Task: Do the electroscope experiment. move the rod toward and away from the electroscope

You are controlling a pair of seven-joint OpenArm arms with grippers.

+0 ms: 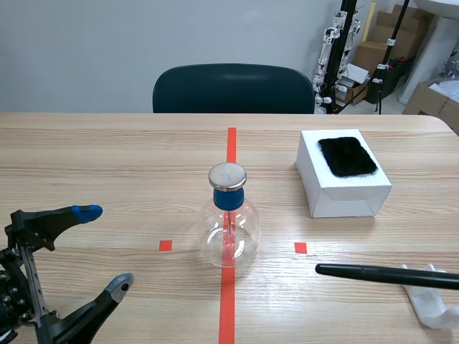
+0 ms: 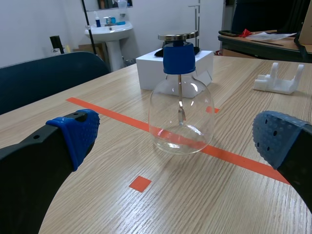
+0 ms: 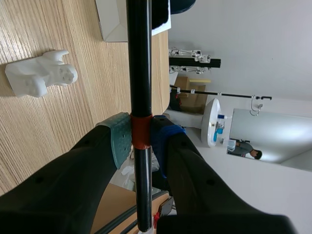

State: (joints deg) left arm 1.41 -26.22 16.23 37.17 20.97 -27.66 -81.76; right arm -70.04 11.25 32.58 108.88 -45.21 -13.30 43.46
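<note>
The electroscope [image 1: 228, 229], a clear glass flask with a blue stopper and a round metal plate on top, stands on the red tape line at the table's middle. A black rod [image 1: 387, 274] comes in level from the right, its tip a short way right of the flask and not touching it. In the right wrist view my right gripper [image 3: 141, 139] is shut on the rod [image 3: 140, 58] at its red band. My left gripper [image 1: 102, 248] stands open at the near left. In the left wrist view the flask [image 2: 180, 112] is ahead of the blue pads [image 2: 73, 134].
A white box [image 1: 343, 188] with a black fur cloth [image 1: 347, 155] on top stands behind and right of the flask. A white rod holder [image 1: 430, 301] lies under the rod at the near right. A dark chair [image 1: 233, 88] is across the table.
</note>
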